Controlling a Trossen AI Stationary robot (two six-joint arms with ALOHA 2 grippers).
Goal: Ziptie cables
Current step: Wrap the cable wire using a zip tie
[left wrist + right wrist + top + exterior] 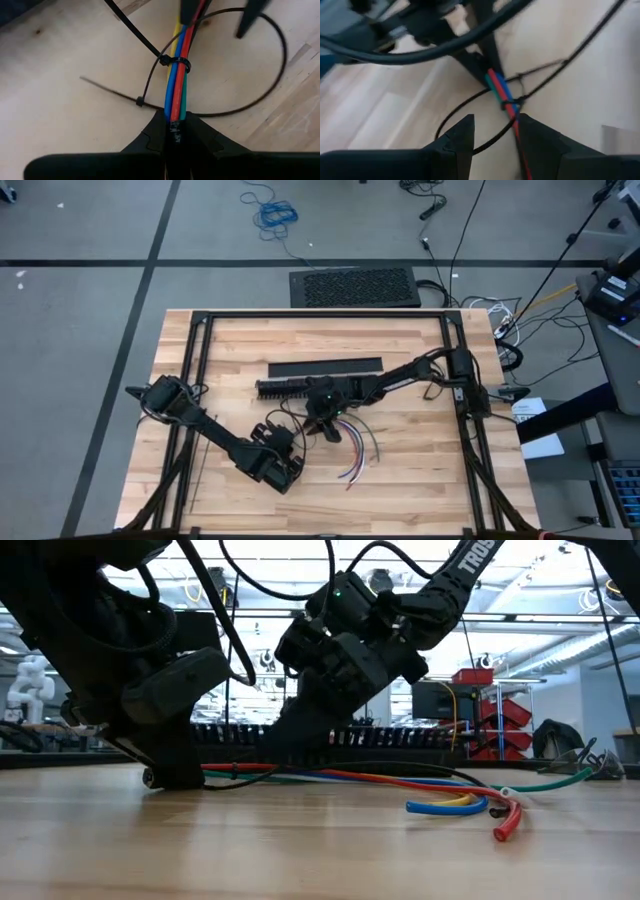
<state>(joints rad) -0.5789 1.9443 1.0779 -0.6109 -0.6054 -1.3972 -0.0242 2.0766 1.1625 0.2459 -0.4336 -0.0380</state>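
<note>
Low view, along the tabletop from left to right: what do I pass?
Left end effector pinching the cables → right end effector over them → blue and yellow ends → red end → green end.

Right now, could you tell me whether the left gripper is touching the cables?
Touching: the left wrist view shows the left gripper clamped on the cables.

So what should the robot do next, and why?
Probably pull the ziptie tail tighter with the right gripper. The left gripper is shut on the cables, holding them bundled, and one ziptie already circles them, but a big loose loop of strap lies around the bundle. The right gripper is open beside it.
</note>
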